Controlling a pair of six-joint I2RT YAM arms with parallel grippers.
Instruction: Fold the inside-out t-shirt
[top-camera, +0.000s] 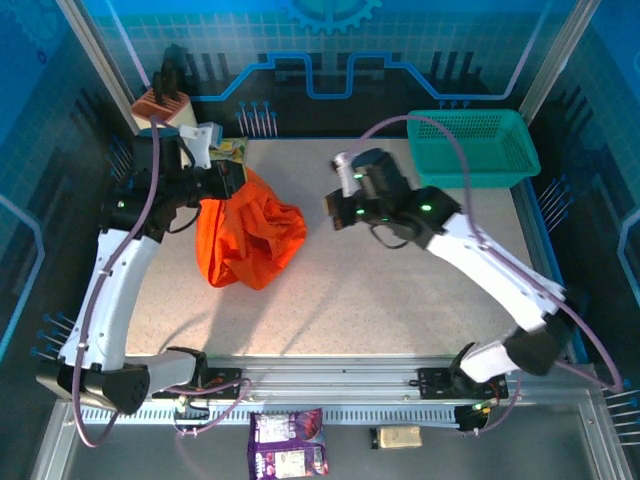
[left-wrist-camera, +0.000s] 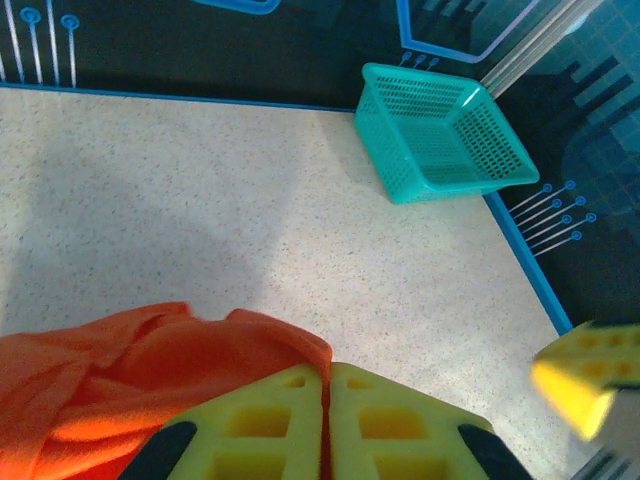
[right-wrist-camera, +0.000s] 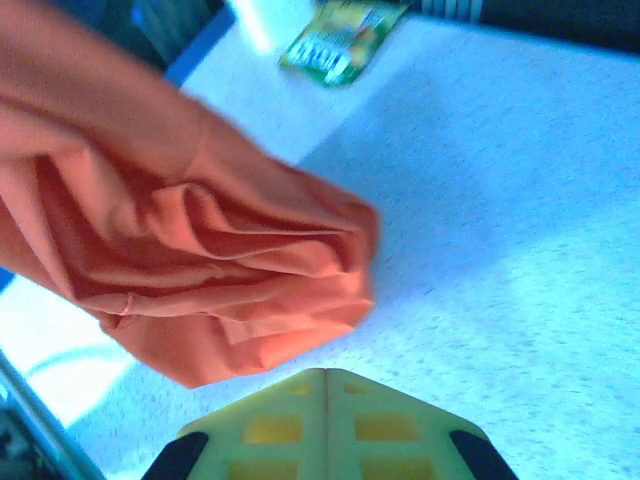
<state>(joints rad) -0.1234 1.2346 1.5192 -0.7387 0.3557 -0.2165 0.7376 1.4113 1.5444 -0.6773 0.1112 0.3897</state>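
Orange inside-out t-shirt (top-camera: 245, 235) sits bunched, with no fold made yet. Left gripper (left-wrist-camera: 325, 370) pinches its upper edge; right gripper (right-wrist-camera: 325, 375) is closed on nothing.

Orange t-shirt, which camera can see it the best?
Top external: the whole bunched-up t-shirt shows there. Right wrist gives a blurry close-up of its folds; left wrist catches one edge.

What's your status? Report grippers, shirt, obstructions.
Left gripper shut on t-shirt, bunched, unfolded. Right gripper shut, empty, short of it. Teal basket far right corner, out of the way.
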